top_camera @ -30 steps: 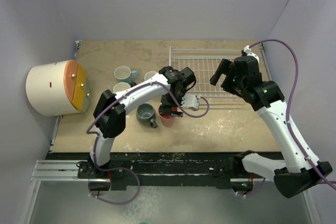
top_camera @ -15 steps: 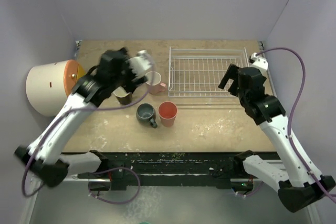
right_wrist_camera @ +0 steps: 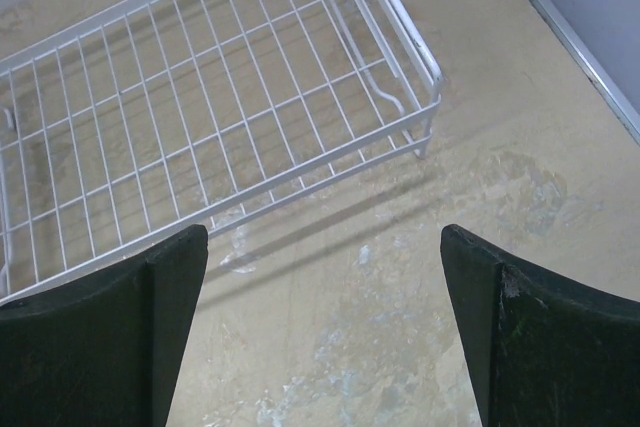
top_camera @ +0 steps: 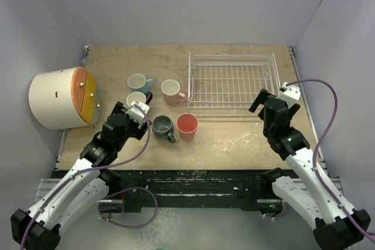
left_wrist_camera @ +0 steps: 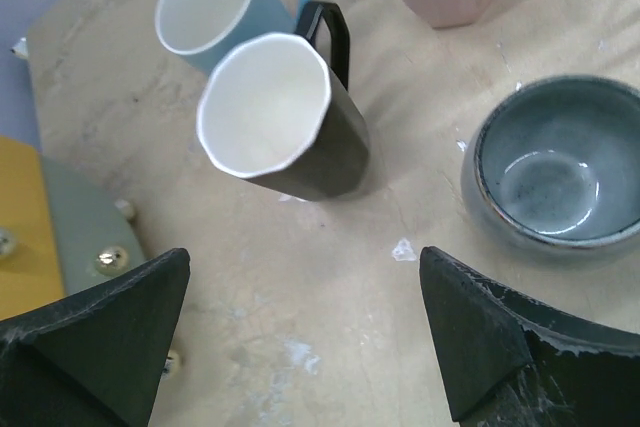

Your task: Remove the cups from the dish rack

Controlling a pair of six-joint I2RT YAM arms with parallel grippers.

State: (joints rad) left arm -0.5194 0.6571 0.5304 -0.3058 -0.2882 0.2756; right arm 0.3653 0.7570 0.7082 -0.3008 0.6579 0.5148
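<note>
Five cups (top_camera: 170, 89) stood at frame centre, left of the rack (top_camera: 231, 80); left gripper (left_wrist_camera: 303, 257) and right gripper (right_wrist_camera: 320, 247) gaped wide, holding nothing.

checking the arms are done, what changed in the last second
Left gripper left the salmon-red handleless tumbler, swung left, then drew back toward the near edge, open. Right gripper pulled back from over the white wire dish rack, open. The tumbler, four mugs and rack stayed put.
</note>
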